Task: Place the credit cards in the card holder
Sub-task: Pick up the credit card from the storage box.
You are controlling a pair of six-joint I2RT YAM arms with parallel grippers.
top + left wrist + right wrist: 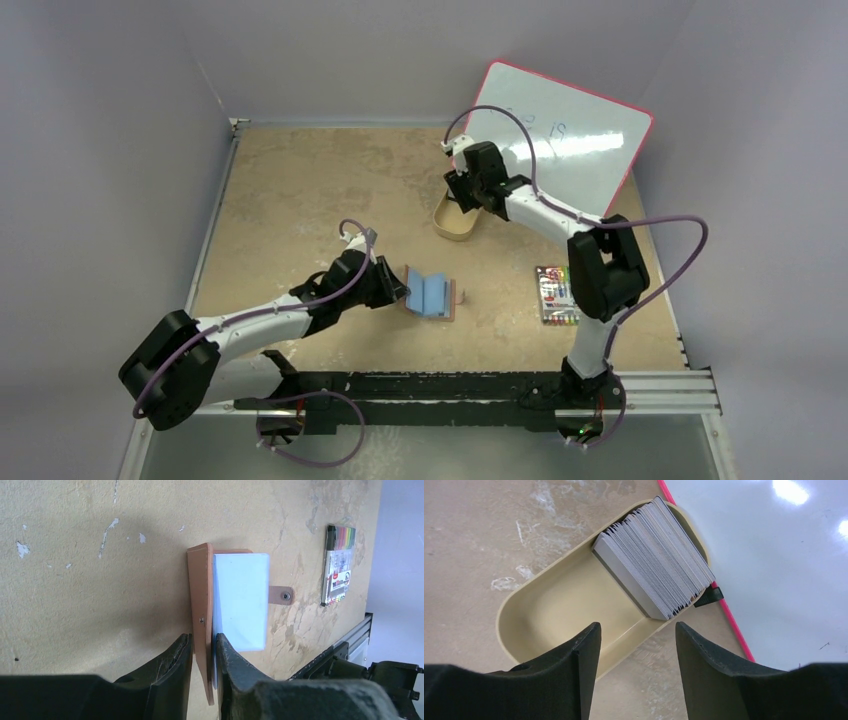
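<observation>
Top external, left gripper (204, 644) narrow astride card holder (200, 590) flap, grip unclear, right gripper (638, 630) wide above credit cards (654, 555)

We see our left gripper (203, 642) straddling the raised flap of a reddish-brown leather card holder (200, 580); light blue plastic card (240, 600) sleeves lie on its other half.

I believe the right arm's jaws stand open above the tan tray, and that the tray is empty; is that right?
Not quite: the tan tray is not empty. The right wrist view shows a stack of credit cards filling one end of it. The rest holds: the right gripper has its jaws open above the tray.
</observation>
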